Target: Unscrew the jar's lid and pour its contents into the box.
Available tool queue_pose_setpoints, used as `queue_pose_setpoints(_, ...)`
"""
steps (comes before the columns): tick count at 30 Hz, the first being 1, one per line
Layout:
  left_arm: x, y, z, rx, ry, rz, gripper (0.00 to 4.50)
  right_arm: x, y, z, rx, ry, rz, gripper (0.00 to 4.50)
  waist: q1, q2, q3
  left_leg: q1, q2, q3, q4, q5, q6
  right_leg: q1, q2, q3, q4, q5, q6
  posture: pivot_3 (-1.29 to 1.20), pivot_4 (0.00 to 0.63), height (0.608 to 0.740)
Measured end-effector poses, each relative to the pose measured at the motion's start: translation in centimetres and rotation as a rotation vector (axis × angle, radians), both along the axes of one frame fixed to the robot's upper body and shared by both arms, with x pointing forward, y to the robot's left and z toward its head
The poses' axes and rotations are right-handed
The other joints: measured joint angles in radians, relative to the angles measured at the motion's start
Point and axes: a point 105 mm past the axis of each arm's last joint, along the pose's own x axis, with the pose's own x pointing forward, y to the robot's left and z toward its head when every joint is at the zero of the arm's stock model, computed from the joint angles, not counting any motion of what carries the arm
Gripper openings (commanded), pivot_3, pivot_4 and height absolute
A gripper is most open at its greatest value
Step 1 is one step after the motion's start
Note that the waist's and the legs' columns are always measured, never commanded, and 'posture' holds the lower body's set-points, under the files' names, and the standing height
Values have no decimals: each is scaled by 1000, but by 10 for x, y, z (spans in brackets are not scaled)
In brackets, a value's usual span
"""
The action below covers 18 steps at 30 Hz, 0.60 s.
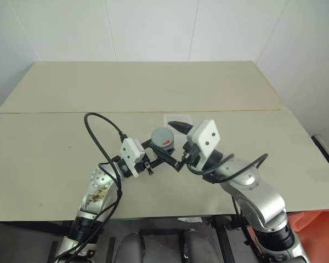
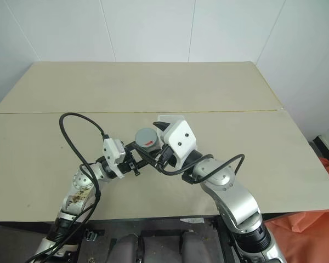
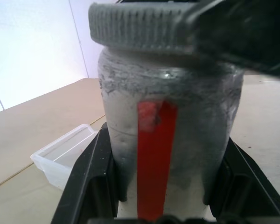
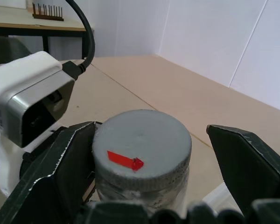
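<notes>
White walls with faint panel seams close off the far side of the room, and a wide beige table (image 1: 153, 87) fills the space in front of them. Its top is made of two boards, with a seam running across it from side to side. Something orange sits on the floor past the table's right edge.

Above the near board, the left gripper (image 3: 163, 186) has its jaws clamped on the body of the jar (image 3: 170, 140), holding it upright off the table. A red strip runs down the jar's side, and the glass looks grey and cloudy. The grey lid (image 4: 142, 151) is on the jar, with a small red mark on top.

The right gripper (image 4: 149, 154) has its jaws spread wide, one finger on each side of the lid; the left one stands just beside its rim.

The box (image 3: 65, 156) lies on the table just beyond the jar, near the seam.
</notes>
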Motion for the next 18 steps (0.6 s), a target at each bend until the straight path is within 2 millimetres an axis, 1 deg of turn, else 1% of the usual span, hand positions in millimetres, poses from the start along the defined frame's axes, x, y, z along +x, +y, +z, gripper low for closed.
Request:
queue_pose_setpoints(5,-4,0,-1,-9,4,8,1975,1,3,-2,0,1,6,4453,1,0,0,0,0,0,0,0,0,0,0,0,0,0,0,0,150,740)
queue_pose_setpoints(10,-4,-1,-1,-7,17,8,1975,2,1,-2,-16,-24,-10,4453,1,0,0,0,0,0,0,0,0,0,0,0,0,0,0,0,150,740)
queue_pose_setpoints(18,-4,-1,-2,-14,35,-3,1975,2,2,0,12,-32,-16,4453,1,0,0,0,0,0,0,0,0,0,0,0,0,0,0,0,150,740)
